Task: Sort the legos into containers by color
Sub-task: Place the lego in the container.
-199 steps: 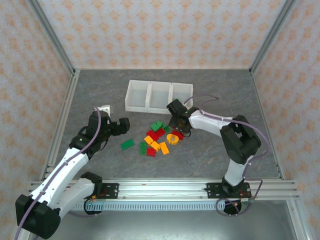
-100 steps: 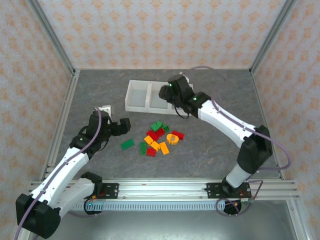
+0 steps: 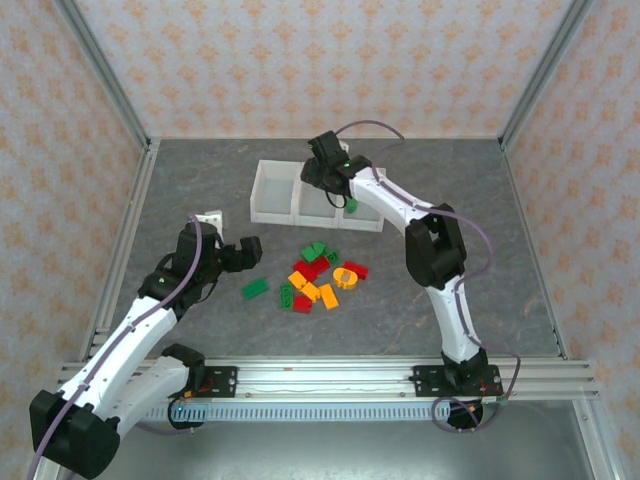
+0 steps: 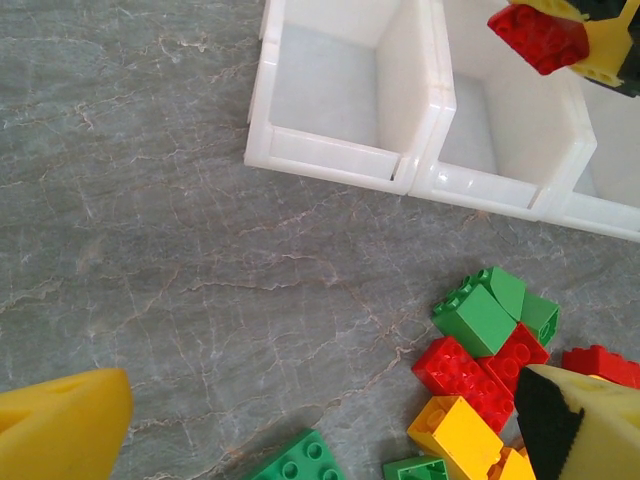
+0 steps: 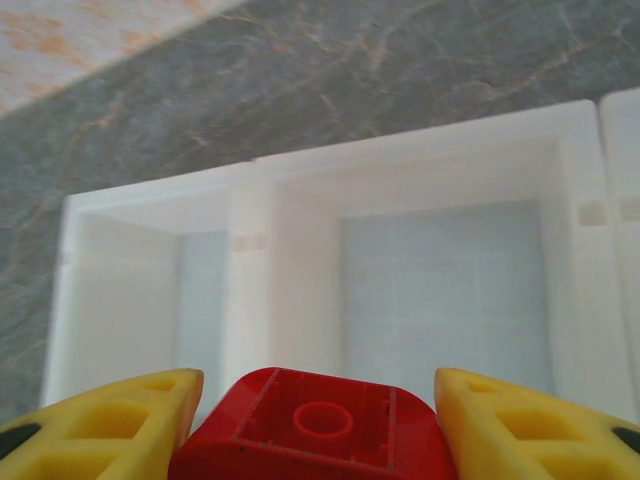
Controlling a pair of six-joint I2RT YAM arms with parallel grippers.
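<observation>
- The right gripper (image 5: 312, 425) is closed on a red brick (image 5: 312, 432). Its two yellow fingers (image 5: 110, 420) press the brick from both sides, and the hollow underside of the brick faces the wrist camera.
- This gripper hangs above the three joined white bins (image 3: 270, 214) at the far side of the table (image 3: 500, 270). From the left wrist view the red brick (image 4: 538, 38) seems to be over the middle bin (image 4: 500, 140), though we cannot tell how high above it.
- We see no brick on the visible floors of the left bin and the middle bin, so we judge that the sorting is just at its beginning.
- The step in hand is the delivery of the red brick. The next move calls for opening the fingers while the brick is well inside the walls of one bin, so that it does not bounce off the rim.
- The left gripper (image 3: 250, 248) is wide open and holds nothing. It waits near the pile of bricks (image 3: 322, 275), just beside a single green brick (image 3: 254, 288).
- The pile lies between the arms and the bins, with red, green and orange-yellow pieces touching each other. Each one will need a careful, separate pick.
</observation>
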